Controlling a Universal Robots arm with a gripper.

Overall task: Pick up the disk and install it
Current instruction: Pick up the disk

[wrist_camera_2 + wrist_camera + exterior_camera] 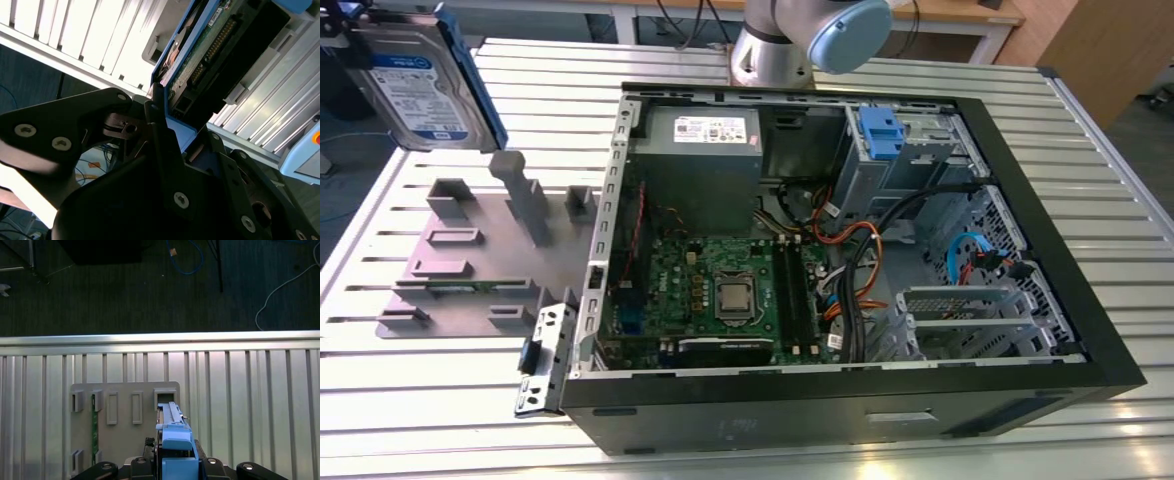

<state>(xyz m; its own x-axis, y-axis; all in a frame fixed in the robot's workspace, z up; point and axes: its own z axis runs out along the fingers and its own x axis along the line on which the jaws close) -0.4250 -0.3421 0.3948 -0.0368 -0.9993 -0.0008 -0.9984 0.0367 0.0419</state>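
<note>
The disk (424, 85), a flat rectangular metal hard drive with a blue-and-white label and bright blue plastic carrier rails, hangs clear of the ribbed aluminium worktop (427, 420). In the exterior view it sits at ten o'clock from the open black computer case (854, 420), roughly upright, label facing the camera.

The tool (182, 127) is pressed together on the disk. In the second wrist view its black fingers (162, 145) pinch the blue rail at one end, and the green circuit board lies exposed beyond them. In the first wrist view the disk (176, 440) shows edge-on over the grey slotted fixture plate (125, 440).

Handling, by judgement:
- The drive is rigid, dense for its size and sensitive to shock.
- Its metal faces are smooth and probably slippery, and the plastic rails may flex slightly.
- Take hold across the rails or side edges, never on the circuit board or connector
</note>
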